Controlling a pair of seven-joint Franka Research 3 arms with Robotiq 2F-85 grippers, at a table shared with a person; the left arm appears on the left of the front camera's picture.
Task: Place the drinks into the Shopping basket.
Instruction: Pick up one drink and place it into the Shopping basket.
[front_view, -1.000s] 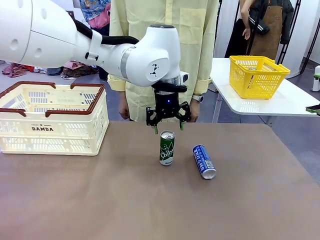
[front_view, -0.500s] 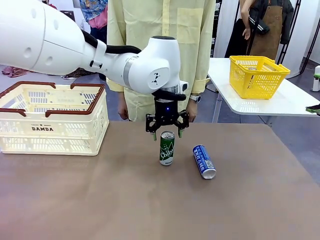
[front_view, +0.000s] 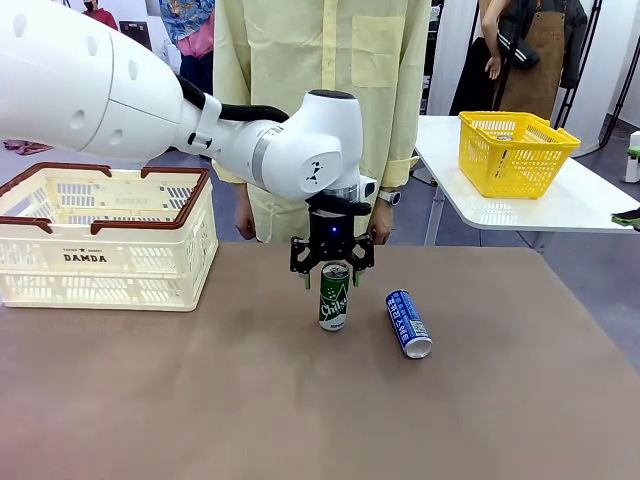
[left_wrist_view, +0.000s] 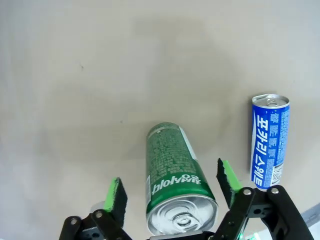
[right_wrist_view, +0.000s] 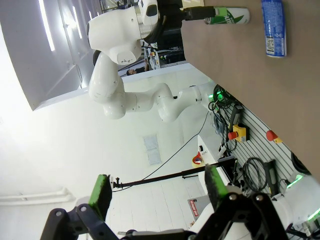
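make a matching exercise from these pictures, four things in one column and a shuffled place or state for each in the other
Things
1. green can
2. blue can
3. Shopping basket
4. yellow basket

Places or states
A. on the white side table
B. lying on its side on the brown table
C. upright between the fingers of the left gripper
D. at the brown table's left end

Pairs: 1-C, 2-B, 3-D, 4-A
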